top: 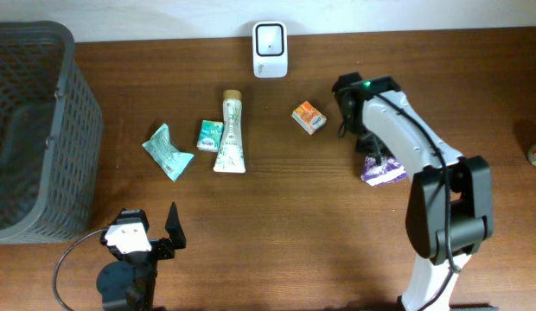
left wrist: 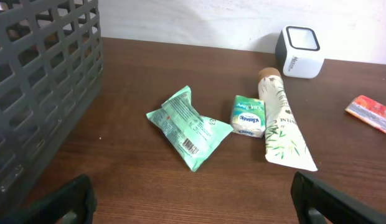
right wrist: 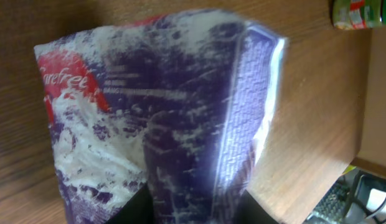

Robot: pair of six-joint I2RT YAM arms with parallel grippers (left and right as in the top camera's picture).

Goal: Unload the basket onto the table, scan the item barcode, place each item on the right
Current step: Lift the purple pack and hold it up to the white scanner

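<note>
Scan isn't done, I'd say. Over on the right of the counter [top: 277, 250], the purple pack [top: 385, 171] lies well apart from the scanner [top: 269, 49] at the back edge. Right gripper [top: 374, 155] is down on the pack, but I can't tell if it's actually clamped. Left gripper [left wrist: 190, 180] is spread wide and empty.

Purple-white packet [right wrist: 168, 124]; green pouch [left wrist: 188, 127]; grey basket [top: 82, 130].
</note>
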